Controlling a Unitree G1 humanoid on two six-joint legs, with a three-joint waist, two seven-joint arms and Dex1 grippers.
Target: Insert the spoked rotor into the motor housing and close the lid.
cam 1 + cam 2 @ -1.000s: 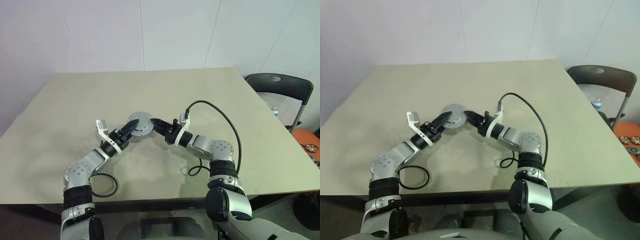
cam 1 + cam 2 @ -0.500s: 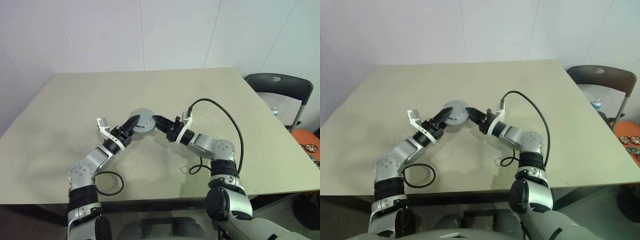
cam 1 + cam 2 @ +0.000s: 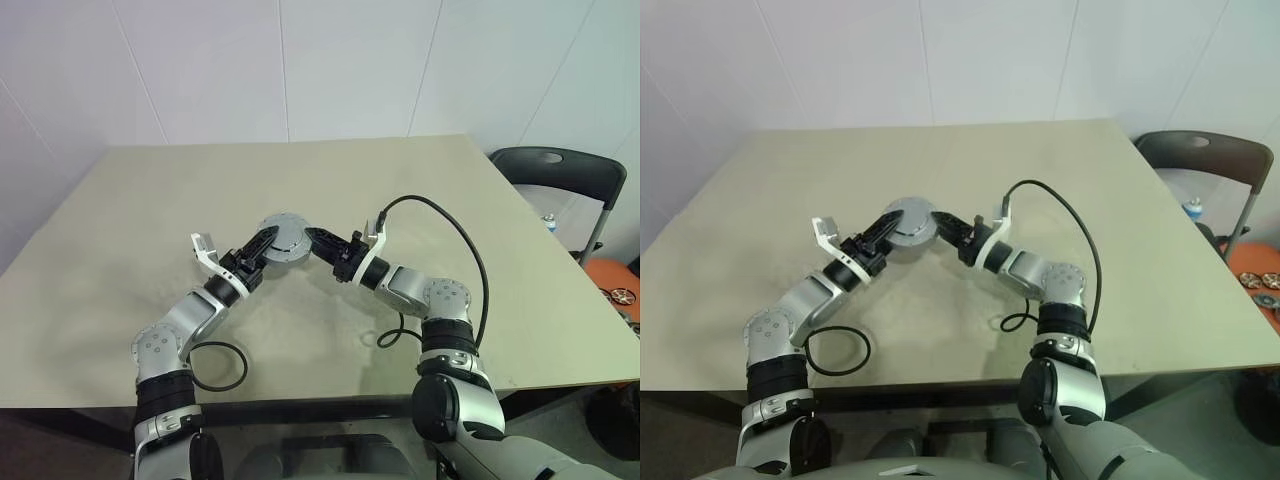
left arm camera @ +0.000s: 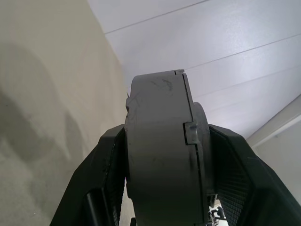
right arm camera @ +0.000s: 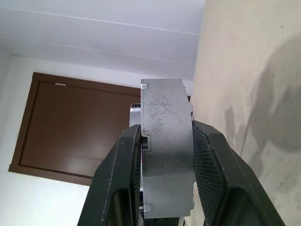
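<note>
Left tool (image 3: 262,243) and right tool (image 3: 318,240): both clamped on one grey disc (image 3: 283,239) above mid-bench (image 3: 420,180); bare top all round.

**Open table all round, both pincers taken up**

My left pincer (image 3: 262,243) and right pincer (image 3: 318,238) meet on the grey disc (image 3: 282,240), blocking each other's way inward. Beyond them the table (image 3: 300,175) lies bare. Behind my left arm a black cable (image 3: 215,367) loops.

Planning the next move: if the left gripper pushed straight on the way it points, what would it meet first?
The grey disc assembly already clamped between its fingers; beyond that, probably the right gripper gripping the opposite side.
</note>
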